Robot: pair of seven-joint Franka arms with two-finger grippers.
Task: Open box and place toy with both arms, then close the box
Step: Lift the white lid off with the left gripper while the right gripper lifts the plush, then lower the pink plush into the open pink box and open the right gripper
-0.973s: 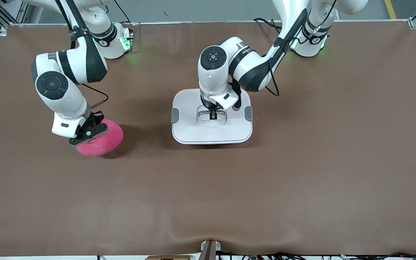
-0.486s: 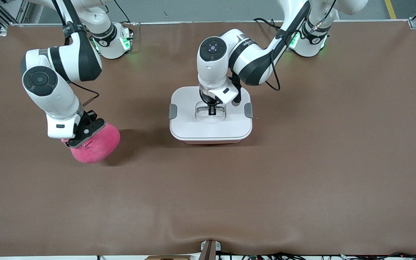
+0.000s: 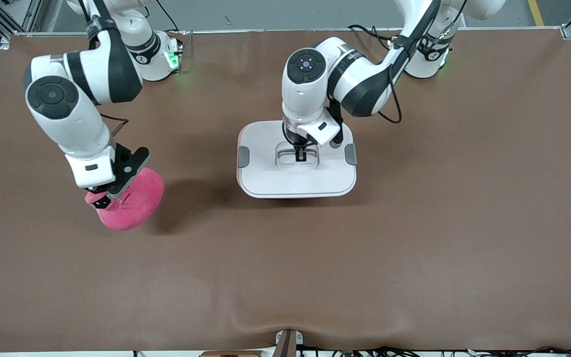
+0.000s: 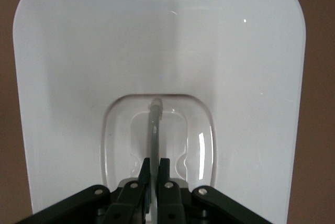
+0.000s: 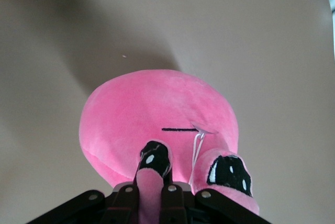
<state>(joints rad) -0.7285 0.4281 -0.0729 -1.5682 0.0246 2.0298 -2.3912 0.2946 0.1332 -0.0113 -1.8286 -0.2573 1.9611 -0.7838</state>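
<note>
The box's white lid [image 3: 270,178] with two grey side clips [image 3: 243,156] is near the table's middle. My left gripper [image 3: 300,156] is shut on the thin grey handle [image 4: 155,130] in the lid's recess, as the left wrist view [image 4: 154,164] shows. The pale pink tub is hidden under the lid. The hot-pink plush toy [image 3: 134,201] hangs toward the right arm's end of the table. My right gripper [image 3: 101,198] is shut on one of its eye stalks [image 5: 152,182]; the other eye [image 5: 229,174] shows beside it. The toy's body [image 5: 157,109] hangs over bare table.
The brown table mat [image 3: 414,223] spreads wide around the box and the toy. A small bracket [image 3: 288,342] sits at the table edge nearest the front camera.
The lid rose, briefly showing a pink rim below, then shifted toward the left arm's end. The right gripper turned and moved a little, with the toy hanging from it.
</note>
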